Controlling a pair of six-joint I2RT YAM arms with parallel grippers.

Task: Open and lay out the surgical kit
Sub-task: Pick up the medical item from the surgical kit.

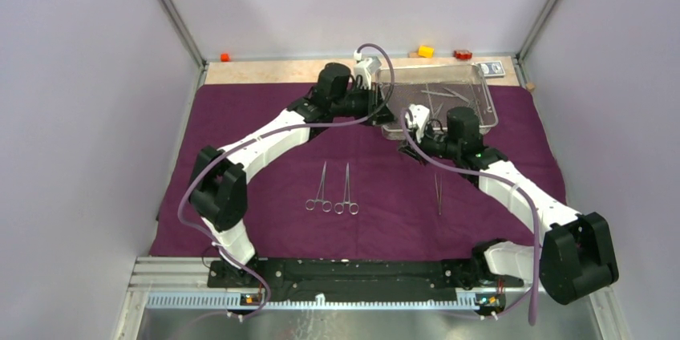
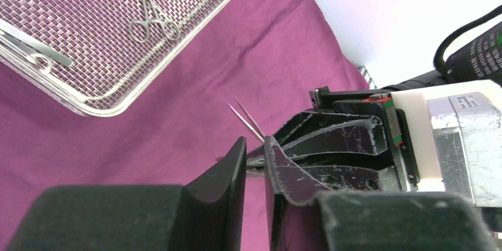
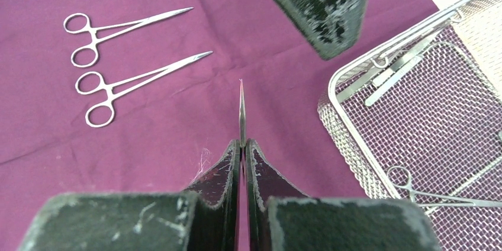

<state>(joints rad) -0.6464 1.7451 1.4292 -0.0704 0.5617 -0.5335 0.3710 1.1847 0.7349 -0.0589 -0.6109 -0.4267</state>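
Pinching the tweezers, the right hand is closed; the left hand gapes slightly, empty.

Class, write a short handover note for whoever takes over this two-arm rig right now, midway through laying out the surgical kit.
Left tool: narrowly open, nothing seen in it.
Right tool: shut on slim pointed steel tweezers.
Large dark purple cloth wrap: spread flat; rectangular silver wire-mesh steel tray sits on its far right.
Done: two steel ring-handled clamps and another pair of tweezers lie on the cloth.
Left: place the held tweezers, then empty the tray's remaining instruments.
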